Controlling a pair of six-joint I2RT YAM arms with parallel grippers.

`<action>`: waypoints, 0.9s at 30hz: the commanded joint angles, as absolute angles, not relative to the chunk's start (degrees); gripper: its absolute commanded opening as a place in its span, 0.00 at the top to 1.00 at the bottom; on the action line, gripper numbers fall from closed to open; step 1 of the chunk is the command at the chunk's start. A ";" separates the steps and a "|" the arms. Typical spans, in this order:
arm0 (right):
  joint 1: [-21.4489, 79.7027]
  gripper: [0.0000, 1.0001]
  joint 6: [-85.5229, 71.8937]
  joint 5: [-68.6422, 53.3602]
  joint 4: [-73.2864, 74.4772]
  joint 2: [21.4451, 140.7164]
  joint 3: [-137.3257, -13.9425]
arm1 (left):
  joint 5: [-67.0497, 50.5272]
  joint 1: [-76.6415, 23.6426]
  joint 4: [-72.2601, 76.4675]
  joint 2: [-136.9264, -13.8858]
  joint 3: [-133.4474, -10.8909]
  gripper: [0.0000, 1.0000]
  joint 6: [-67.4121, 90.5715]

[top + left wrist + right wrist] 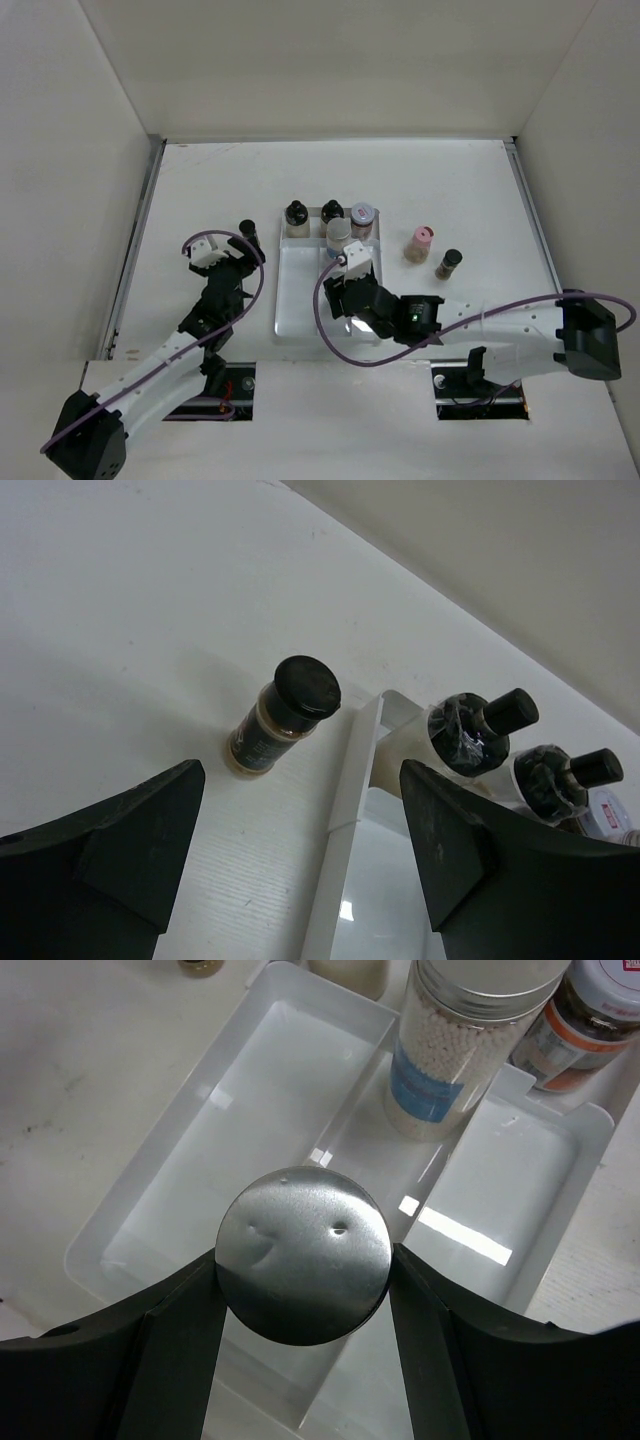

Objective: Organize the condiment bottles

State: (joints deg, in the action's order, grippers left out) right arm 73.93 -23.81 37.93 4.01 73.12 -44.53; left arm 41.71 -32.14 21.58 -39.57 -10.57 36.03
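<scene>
My right gripper (pixel 304 1260) is shut on a bottle with a dented silver-grey lid (pixel 300 1245), held over the near part of the white tray (pixel 200 1160). In the top view that gripper (pixel 358 322) is at the tray's near end. At the tray's far end stand a blue-labelled bottle (pixel 450 1070), a grey-lidded jar (pixel 362 215) and two black-capped bottles (pixel 296 213) (pixel 331 211). My left gripper (pixel 300 850) is open and holds nothing. It is to the left of the tray, short of a dark black-capped bottle (pixel 283 712) standing on the table.
A pink-lidded bottle (pixel 421 241) and a dark-capped bottle (pixel 449 263) stand on the table right of the tray (pixel 298 290). White walls close the table in on the left, back and right. Purple cables loop over both arms.
</scene>
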 commanded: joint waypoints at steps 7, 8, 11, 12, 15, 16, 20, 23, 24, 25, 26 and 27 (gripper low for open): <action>74.66 0.06 -23.91 40.08 -1.15 65.49 -43.68 | 47.46 -33.61 18.90 -44.55 -17.66 0.19 35.42; 74.66 0.04 -23.12 40.08 -1.14 63.83 -43.68 | 48.07 -33.70 18.29 -45.43 -18.45 0.19 35.33; 74.31 0.00 -21.19 38.94 -1.32 58.29 -43.16 | 49.30 -34.32 17.23 -48.68 -20.82 0.20 35.07; 73.96 0.00 -20.22 38.15 -1.58 56.18 -42.81 | 49.57 -34.49 17.14 -49.91 -21.53 0.21 34.81; 70.19 0.01 -18.02 37.53 -2.19 50.21 -41.58 | 50.01 -33.80 16.79 -55.44 -24.51 0.26 33.75; 68.53 0.04 -17.76 37.36 -2.46 48.62 -41.22 | 50.10 -33.62 16.70 -56.94 -25.39 0.28 33.75; 60.27 0.40 -15.74 35.16 -6.23 44.57 -38.68 | 49.57 -32.39 15.65 -63.44 -30.22 0.30 31.65; 54.90 0.58 -17.04 33.67 -9.39 43.07 -34.73 | 48.96 -30.46 13.37 -67.40 -33.47 0.30 30.85; 54.19 0.58 -17.66 33.31 -10.36 42.63 -33.24 | 48.61 -29.84 12.75 -68.37 -34.10 0.30 30.76; 53.66 0.56 -17.93 33.14 -11.07 42.28 -32.09 | 47.82 -28.97 12.14 -69.60 -35.15 0.30 30.67; 53.22 0.52 -17.93 33.13 -11.34 42.01 -31.38 | 46.51 -28.18 11.35 -71.00 -36.37 0.30 30.50; 52.61 0.47 -17.93 33.13 -11.51 41.75 -30.77 | 45.19 -27.30 10.38 -72.23 -37.69 0.30 30.41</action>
State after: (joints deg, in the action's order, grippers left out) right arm 53.69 -17.91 35.20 -6.94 42.68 -32.16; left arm 47.62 -29.32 12.51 -70.30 -33.32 31.92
